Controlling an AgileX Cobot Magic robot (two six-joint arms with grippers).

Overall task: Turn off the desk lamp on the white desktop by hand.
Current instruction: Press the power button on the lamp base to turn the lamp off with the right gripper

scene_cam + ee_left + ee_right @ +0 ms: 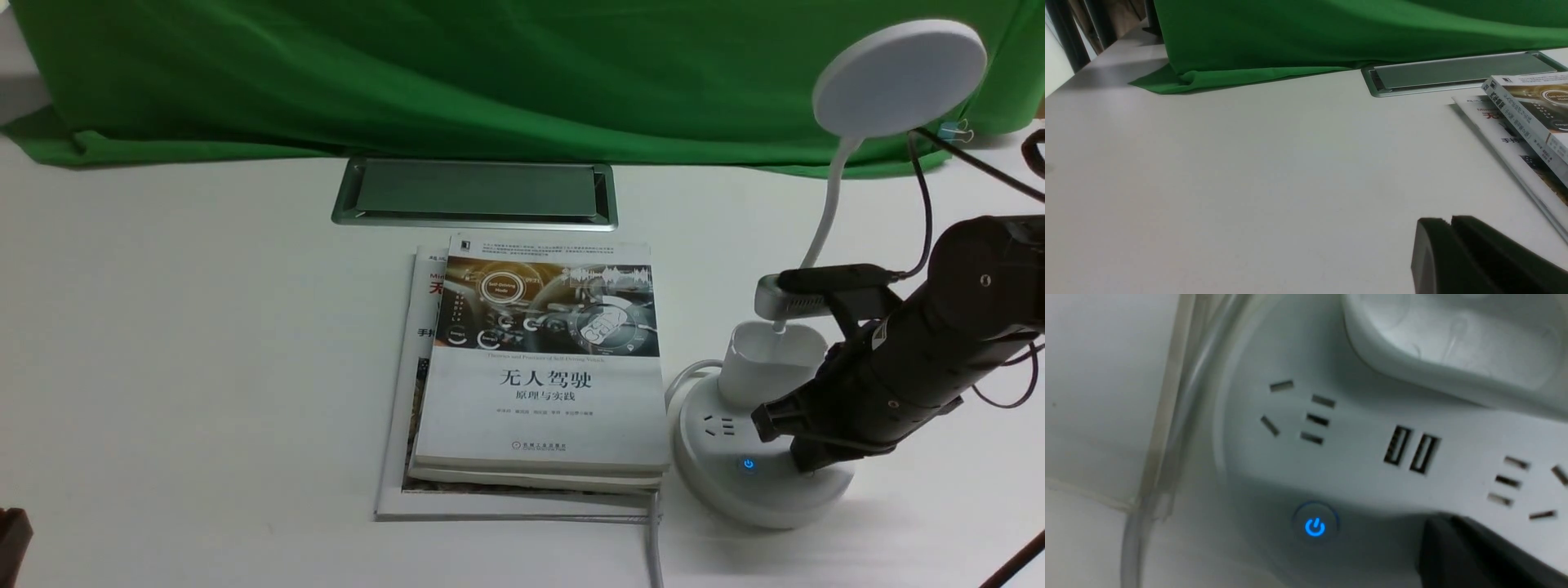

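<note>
The lamp stands at 4 o'clock on the tabletop. The right claw, tips squeezed together for poking, hangs over its base, at 3 o'clock from the glowing blue button.

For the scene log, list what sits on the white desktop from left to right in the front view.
Stack of books → desk lamp. Left out: the hatch, which lies behind the books, and the right gripper, over the lamp's base.
</note>
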